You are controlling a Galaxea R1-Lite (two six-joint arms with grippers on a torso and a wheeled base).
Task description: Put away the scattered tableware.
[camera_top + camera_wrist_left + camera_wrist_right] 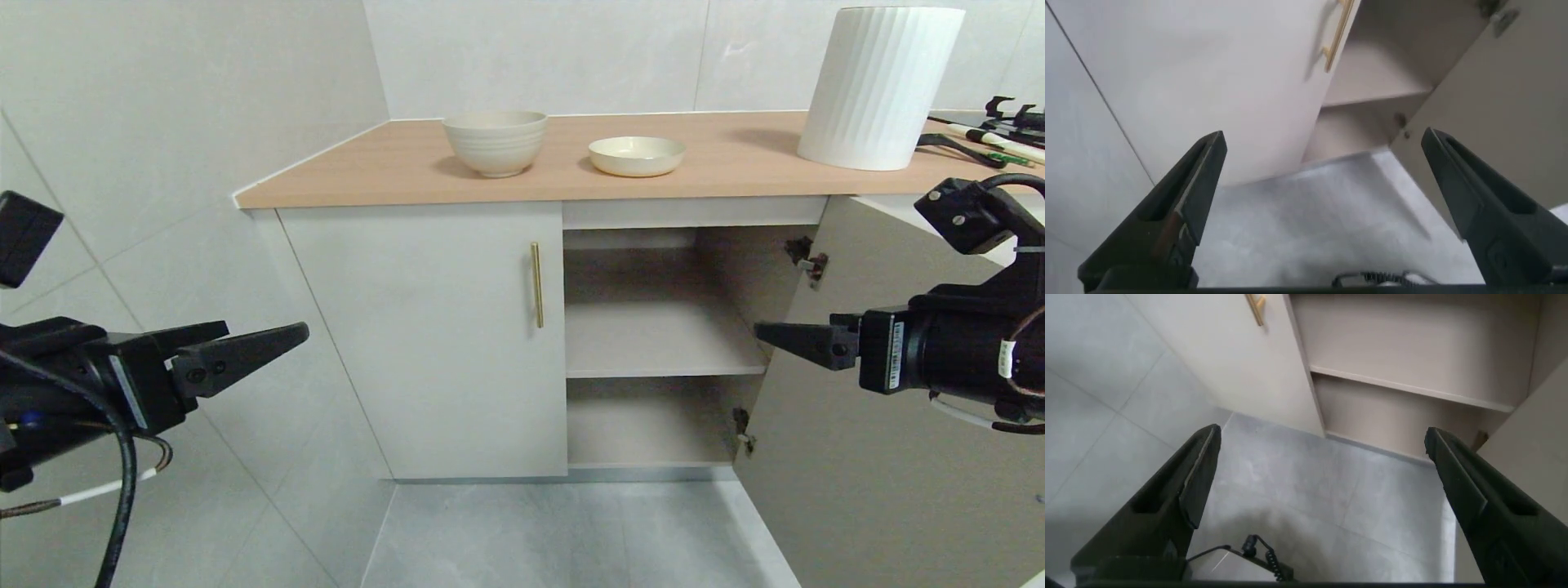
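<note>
Ribbed bowl [495,143] & shallow dish [636,155] sit on far countertop [735,151], above open cabinet shelf [653,347]. Prob. ceramic: stiff, slick, breakable, so pinch the rim. L gripper [1323,139] & R gripper [1320,437] spread wide, empty, near.

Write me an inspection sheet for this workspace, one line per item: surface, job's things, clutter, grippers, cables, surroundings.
Surface: wooden countertop over a cabinet; left door shut, right door swung open, showing a shelf.
Job's things: deep bowl and shallow dish, upright on the countertop, side by side, apart.
Clutter: tall white ribbed container; hand tools at the countertop's right end.
Grippers: left gripper and right gripper both open, holding nothing, below countertop height, facing the cabinet.
Cables: black cable hanging by the left arm; nothing seen near the tableware.
Surroundings: tiled walls, grey floor.
</note>
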